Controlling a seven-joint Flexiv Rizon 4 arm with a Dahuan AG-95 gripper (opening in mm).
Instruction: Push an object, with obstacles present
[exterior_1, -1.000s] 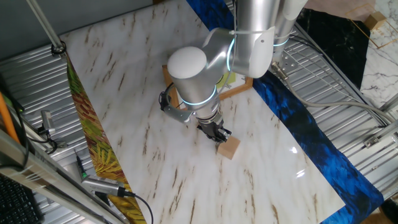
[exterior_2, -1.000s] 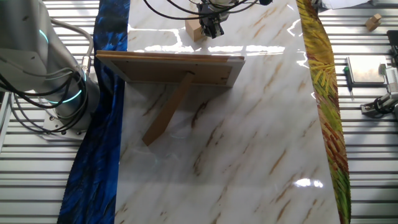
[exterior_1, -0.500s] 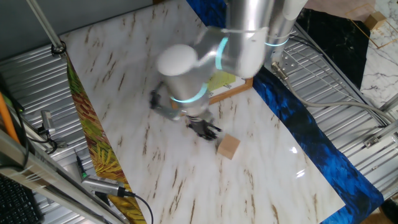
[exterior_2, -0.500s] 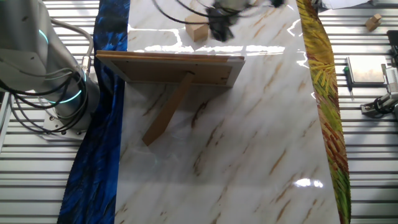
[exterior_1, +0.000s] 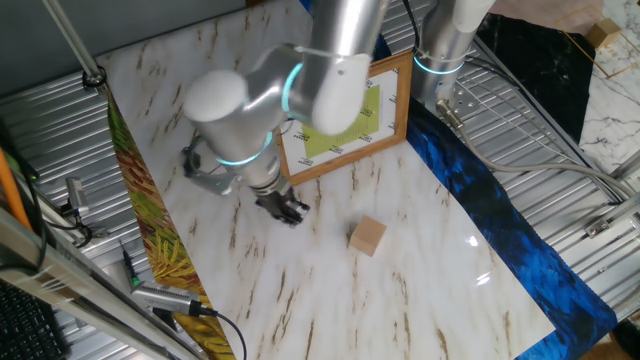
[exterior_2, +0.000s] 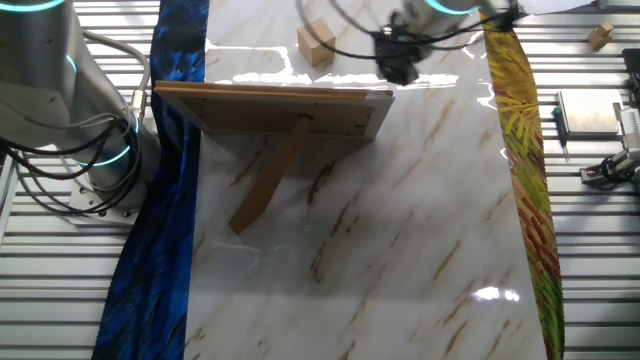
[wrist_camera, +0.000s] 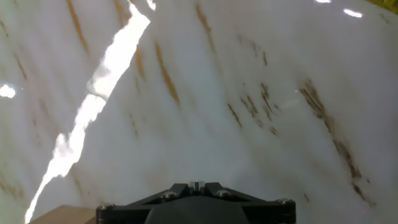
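The small tan wooden cube (exterior_1: 367, 237) lies alone on the marble table top; it also shows in the other fixed view (exterior_2: 316, 45) at the far edge. The brown picture frame (exterior_1: 345, 115) with its yellow-green sheet stands behind it, and its back and prop leg (exterior_2: 270, 110) face the other fixed camera. My gripper (exterior_1: 287, 210) hangs just above the marble well to the left of the cube, not touching it, and it shows in the other fixed view (exterior_2: 397, 68) to the cube's right. Its fingertips (wrist_camera: 196, 184) are pressed together with nothing between them.
The marble top (exterior_1: 200, 120) is bordered by a blue cloth (exterior_1: 500, 210) on the right and a yellow-green leaf cloth (exterior_1: 140, 200) on the left. Metal racks and cables lie beyond both. The arm's base (exterior_2: 70, 130) stands beside the frame.
My gripper has swung away from the cube, leftward in one fixed view, and now stands clear of it. The cube has stayed put. The picture frame's front has come into view.
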